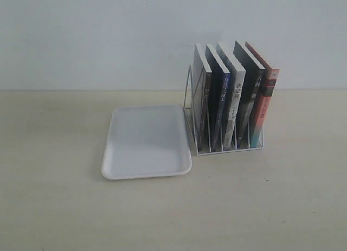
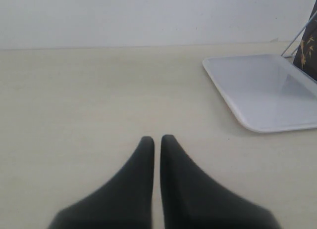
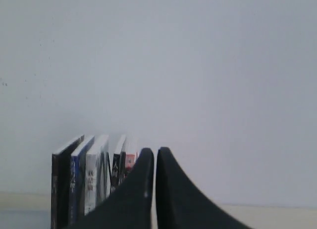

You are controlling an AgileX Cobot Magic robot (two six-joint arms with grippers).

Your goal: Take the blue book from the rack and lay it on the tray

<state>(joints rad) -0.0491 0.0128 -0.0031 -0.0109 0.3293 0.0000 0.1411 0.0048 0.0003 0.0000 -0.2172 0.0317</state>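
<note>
The blue book [image 1: 219, 104] stands upright in the white wire rack [image 1: 190, 121], second from the left among several books, its dark blue spine facing the camera. The white tray [image 1: 146, 140] lies flat just left of the rack, with nothing on it. Neither gripper shows in the exterior view. In the left wrist view my left gripper [image 2: 157, 139] is shut on nothing above bare table, with the tray [image 2: 262, 90] off to one side. My right gripper [image 3: 154, 151] is also shut on nothing, and the blue book [image 3: 76, 187] stands some way beyond it.
A black-spined book [image 1: 203, 99], a white-spined book [image 1: 233, 102], another dark book [image 1: 248, 99] and a red-spined book [image 1: 265, 99] share the rack. A plain white wall runs behind the pale table [image 1: 54, 197]. A rack wire [image 2: 297, 38] edges the left wrist view.
</note>
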